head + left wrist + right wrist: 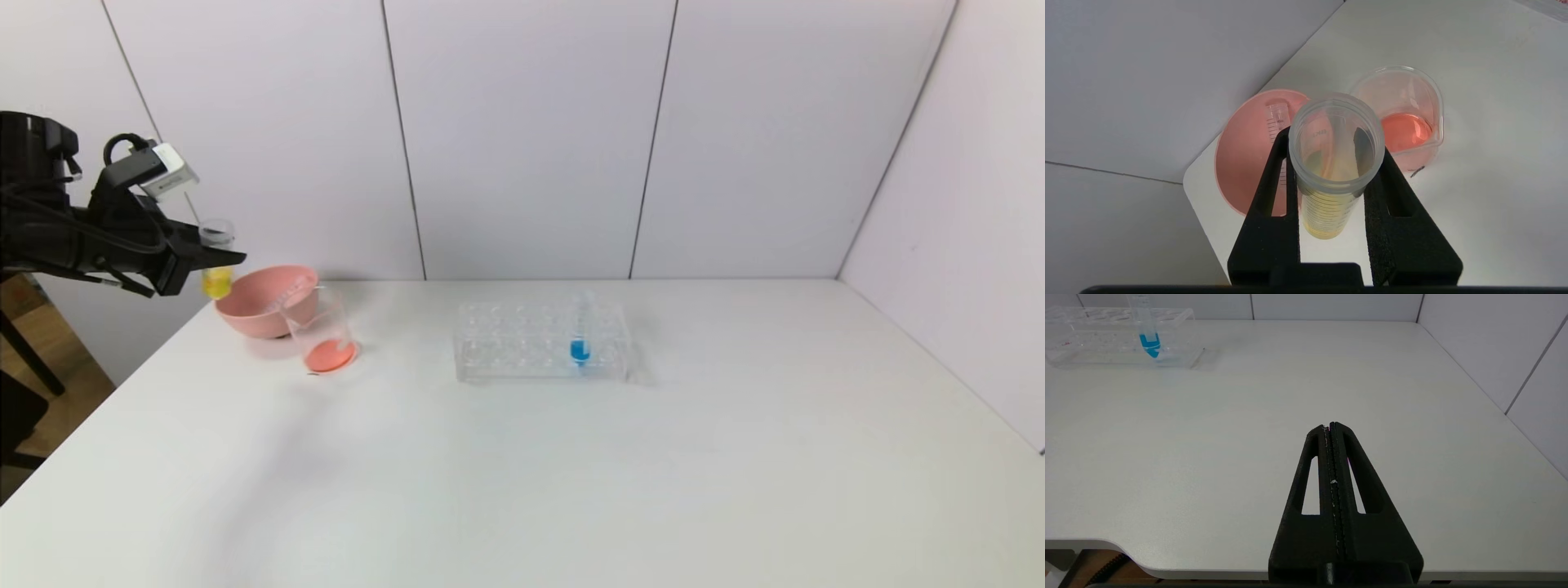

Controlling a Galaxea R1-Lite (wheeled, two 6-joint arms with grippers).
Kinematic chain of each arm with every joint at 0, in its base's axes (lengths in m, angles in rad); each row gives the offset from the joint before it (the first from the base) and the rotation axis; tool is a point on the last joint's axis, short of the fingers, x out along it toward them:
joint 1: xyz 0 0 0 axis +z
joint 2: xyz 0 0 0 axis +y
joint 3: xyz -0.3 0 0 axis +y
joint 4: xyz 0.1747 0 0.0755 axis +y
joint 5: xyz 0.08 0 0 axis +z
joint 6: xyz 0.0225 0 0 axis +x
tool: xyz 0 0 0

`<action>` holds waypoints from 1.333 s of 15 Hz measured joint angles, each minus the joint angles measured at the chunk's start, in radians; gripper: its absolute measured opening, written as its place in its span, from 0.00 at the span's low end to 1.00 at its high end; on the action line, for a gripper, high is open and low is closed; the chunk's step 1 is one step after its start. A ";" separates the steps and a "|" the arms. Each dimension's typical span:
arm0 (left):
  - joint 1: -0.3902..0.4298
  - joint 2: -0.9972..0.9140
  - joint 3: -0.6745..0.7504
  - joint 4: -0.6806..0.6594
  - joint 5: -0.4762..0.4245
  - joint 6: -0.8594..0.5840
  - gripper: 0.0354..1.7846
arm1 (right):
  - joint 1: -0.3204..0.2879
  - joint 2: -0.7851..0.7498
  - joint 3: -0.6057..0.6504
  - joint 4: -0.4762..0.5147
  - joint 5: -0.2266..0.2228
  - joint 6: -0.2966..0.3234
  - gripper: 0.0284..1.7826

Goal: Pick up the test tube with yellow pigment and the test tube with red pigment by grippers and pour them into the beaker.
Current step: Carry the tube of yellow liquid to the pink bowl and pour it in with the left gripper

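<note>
White table (571, 474), pink bowl (253, 314) beside beaker (322, 335)

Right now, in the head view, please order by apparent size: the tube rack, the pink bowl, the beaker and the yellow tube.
1. tube rack, the widest
2. pink bowl
3. beaker, narrower than the bowl
4. yellow tube, the smallest, though the left gripper's fingers cover part of it

The fingers (1265, 228) are matt black with a rough, grainy face, the test tube with yellow pigment (1331, 171) and the beaker (1404, 118) are smooth clear plastic or glass, the pink bowl (265, 300) is smooth plastic, and the surface (571, 474) is smooth matt white.
</note>
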 joint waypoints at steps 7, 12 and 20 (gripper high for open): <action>0.012 0.056 -0.223 0.314 0.074 0.337 0.24 | 0.000 0.000 0.000 0.000 0.000 0.000 0.05; 0.014 0.108 -0.341 0.451 0.120 0.479 0.24 | 0.000 0.000 0.000 0.000 0.000 0.000 0.05; -0.027 0.141 -0.419 0.489 0.238 0.560 0.24 | 0.000 0.000 0.000 0.000 0.000 0.001 0.05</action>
